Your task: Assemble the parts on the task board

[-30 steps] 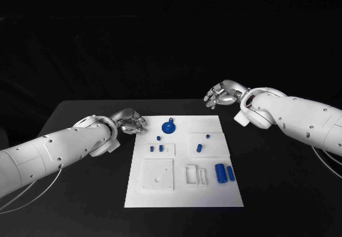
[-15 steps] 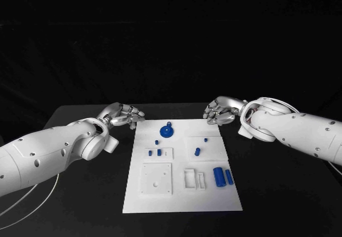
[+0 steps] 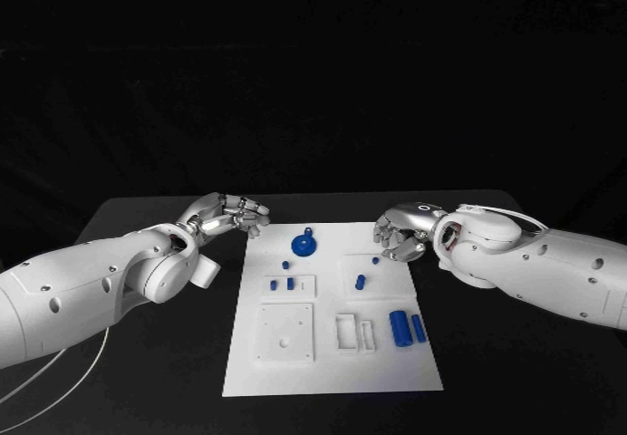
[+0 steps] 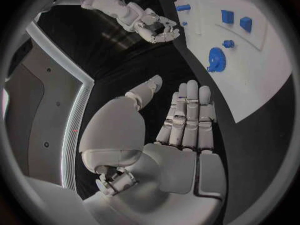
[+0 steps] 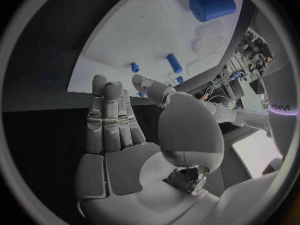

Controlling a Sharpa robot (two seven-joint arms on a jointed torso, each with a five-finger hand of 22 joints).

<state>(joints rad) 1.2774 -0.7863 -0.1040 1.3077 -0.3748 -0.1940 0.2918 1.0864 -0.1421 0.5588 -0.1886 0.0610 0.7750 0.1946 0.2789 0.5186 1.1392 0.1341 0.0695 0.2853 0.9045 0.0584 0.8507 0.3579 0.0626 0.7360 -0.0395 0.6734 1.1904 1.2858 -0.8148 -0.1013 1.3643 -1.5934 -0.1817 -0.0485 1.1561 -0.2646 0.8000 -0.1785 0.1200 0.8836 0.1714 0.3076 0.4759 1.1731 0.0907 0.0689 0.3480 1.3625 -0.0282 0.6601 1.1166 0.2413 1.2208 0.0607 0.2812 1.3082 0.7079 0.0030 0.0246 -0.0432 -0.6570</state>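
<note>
The white task board [image 3: 333,362] lies mid-table. A blue gear [image 3: 303,243] sits near its far edge, with small blue pegs [image 3: 283,283] below it. Another peg [image 3: 361,282] lies to the right. A thick blue cylinder [image 3: 401,329] lies beside a thinner one [image 3: 419,328]. My left hand [image 3: 225,217] hovers off the board's far left corner and holds nothing. Its fingers [image 4: 187,115] are stretched out, with the gear [image 4: 216,60] ahead of them. My right hand [image 3: 402,230] hangs over the board's far right edge, also holding nothing. Its fingers [image 5: 109,115] are extended toward the pegs [image 5: 174,63] and the cylinder [image 5: 212,7].
The board carries a square white plate [image 3: 286,332] with holes and a small white frame [image 3: 355,329] near its middle. Bare black table [image 3: 523,362] surrounds the board on all sides.
My right hand has come down from behind the board to its far right edge. My left hand has lifted slightly and straightened its fingers near the far left corner.
</note>
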